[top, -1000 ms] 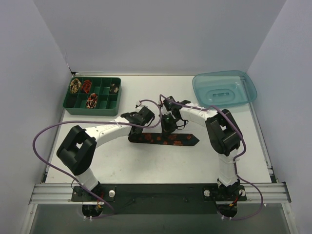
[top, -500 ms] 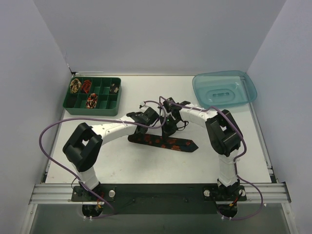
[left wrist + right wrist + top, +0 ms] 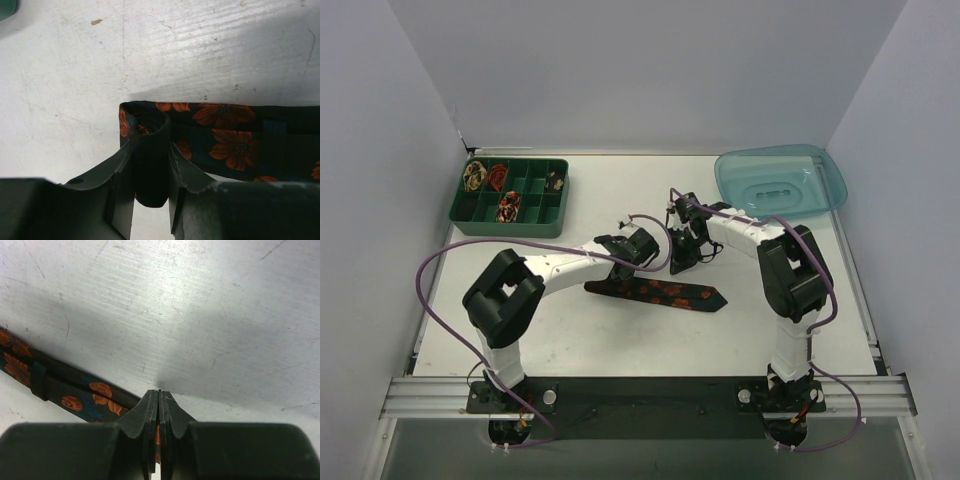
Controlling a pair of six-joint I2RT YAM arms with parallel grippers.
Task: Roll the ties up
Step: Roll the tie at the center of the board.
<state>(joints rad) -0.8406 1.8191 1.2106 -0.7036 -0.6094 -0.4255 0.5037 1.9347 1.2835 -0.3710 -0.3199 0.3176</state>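
The rolling of the dark tie [image 3: 665, 293] is only starting. The tie is lying flat on the counter [image 3: 620, 345] between the two arms, with its pointed end toward the right. The left gripper [image 3: 150, 150] is clamping the first turn. One end of the tie is curling over into a small loop, and this loop is sitting tight between the two fingers. The right gripper [image 3: 158, 396] is fully closed, hanging low at the tie's edge. A thin orange line is showing in the slit, so it is perhaps pinching the cloth, but I cannot say this surely.

As I am judging it, the next move is asking the left wrist to turn so the loop winds up more cloth. The free length should be staying straight and lightly tense, otherwise the coil is going loose or crooked.

The tie is a soft, thin band, navy with orange-red flowers. The counter is white, hard and finely scratched. In the green tray [image 3: 510, 230] at the far left, a few small coils [image 3: 508, 207] are sitting in compartments.
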